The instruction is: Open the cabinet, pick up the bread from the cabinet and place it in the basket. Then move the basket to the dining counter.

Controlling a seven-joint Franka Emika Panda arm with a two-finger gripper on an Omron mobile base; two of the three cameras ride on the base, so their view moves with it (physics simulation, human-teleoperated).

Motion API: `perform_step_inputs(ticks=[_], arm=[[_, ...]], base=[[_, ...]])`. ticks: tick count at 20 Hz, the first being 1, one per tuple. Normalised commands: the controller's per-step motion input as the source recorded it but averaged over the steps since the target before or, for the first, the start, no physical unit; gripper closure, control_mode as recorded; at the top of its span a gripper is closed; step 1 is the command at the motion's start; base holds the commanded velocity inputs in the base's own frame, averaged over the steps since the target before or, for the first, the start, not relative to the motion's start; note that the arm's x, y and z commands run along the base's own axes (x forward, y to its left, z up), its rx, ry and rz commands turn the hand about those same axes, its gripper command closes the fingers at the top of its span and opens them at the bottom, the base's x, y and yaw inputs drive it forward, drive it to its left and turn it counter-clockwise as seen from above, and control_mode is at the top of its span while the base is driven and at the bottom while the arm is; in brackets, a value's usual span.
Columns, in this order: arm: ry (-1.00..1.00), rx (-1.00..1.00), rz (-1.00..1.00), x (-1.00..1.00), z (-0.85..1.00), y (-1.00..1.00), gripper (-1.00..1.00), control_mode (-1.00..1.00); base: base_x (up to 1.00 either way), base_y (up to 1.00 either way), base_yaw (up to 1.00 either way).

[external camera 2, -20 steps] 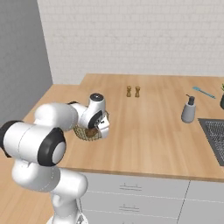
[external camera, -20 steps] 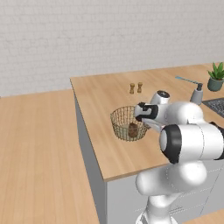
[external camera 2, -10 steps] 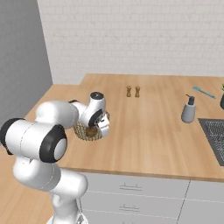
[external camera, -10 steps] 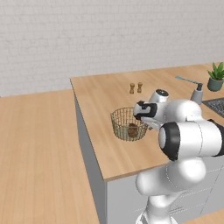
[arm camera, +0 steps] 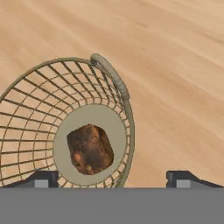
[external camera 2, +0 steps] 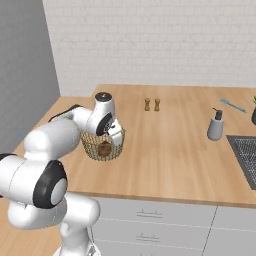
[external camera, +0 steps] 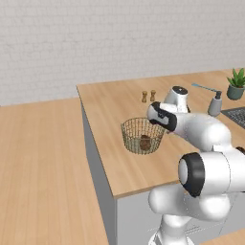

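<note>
claw (arm camera: 113,177) has just opened wide, releasing basket (arm camera: 65,127) with bread (arm camera: 89,148), frame centre-left, on tabletop (arm camera: 175,65); delivery appears complete.

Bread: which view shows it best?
Hand view: the bread lies large and unobstructed on the basket's pale bottom. In the left base view it is a small brown lump behind the wire; in the right base view likewise, beside the arm.
</note>
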Motion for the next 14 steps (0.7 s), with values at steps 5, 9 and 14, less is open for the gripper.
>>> perform_step_inputs(ticks=[5, 9, 14], arm=[[-0.21, -0.26, 0.20, -0.94, 1.00, 0.14, -1.00, -1.00], [-0.15, -0.39, 0.33, -0.93, 1.00, 0.34, -1.00, -1.00], [-0.04, -0.28, 0.43, -0.68, 1.00, 0.40, -1.00, -1.00]], base=[[0.00, 0.00, 0.00], [0.00, 0.00, 0.00], [0.00, 0.00, 0.00]])
